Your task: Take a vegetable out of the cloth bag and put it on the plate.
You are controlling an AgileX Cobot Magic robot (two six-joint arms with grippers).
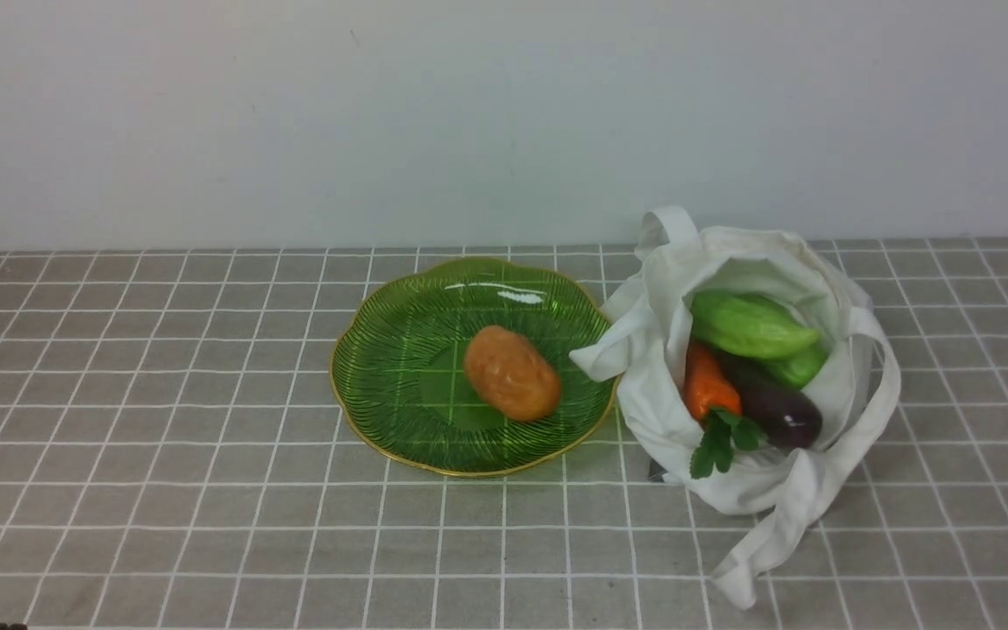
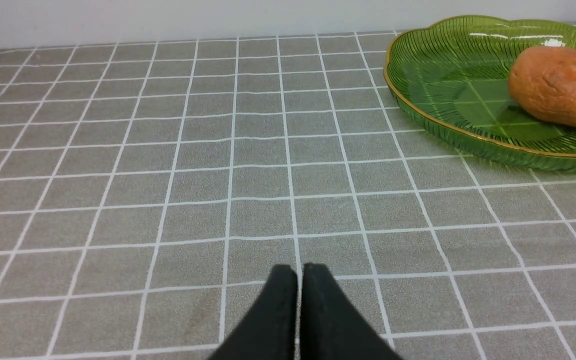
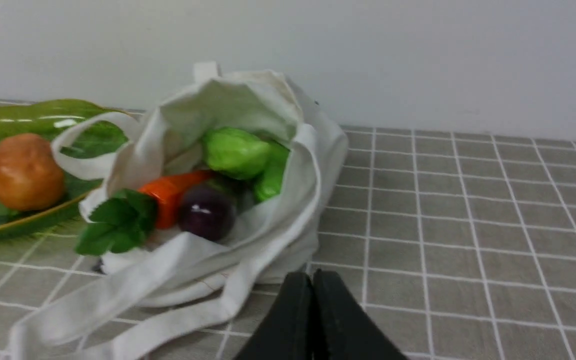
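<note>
The brownish-orange potato-like vegetable [image 1: 512,374] lies on the green gold-rimmed plate [image 1: 381,367], right of its centre. It also shows in the left wrist view [image 2: 560,86] on the plate [image 2: 438,75] and in the right wrist view [image 3: 24,171]. The off-white cloth bag [image 1: 784,486] stands open to the plate's right, also in the right wrist view [image 3: 278,240]. My left gripper [image 2: 299,269] is shut and empty over bare table, well short of the plate. My right gripper [image 3: 312,274] is shut and empty, close to the bag's near side. Neither gripper shows in the front view.
Inside the bag lie a green gourd [image 1: 749,325], an orange carrot [image 1: 708,385] with green leaves [image 1: 721,440] and a dark purple eggplant [image 1: 775,407]. A long strap [image 1: 758,551] trails toward the front. A white wall stands behind the grey tiled table [image 1: 163,394].
</note>
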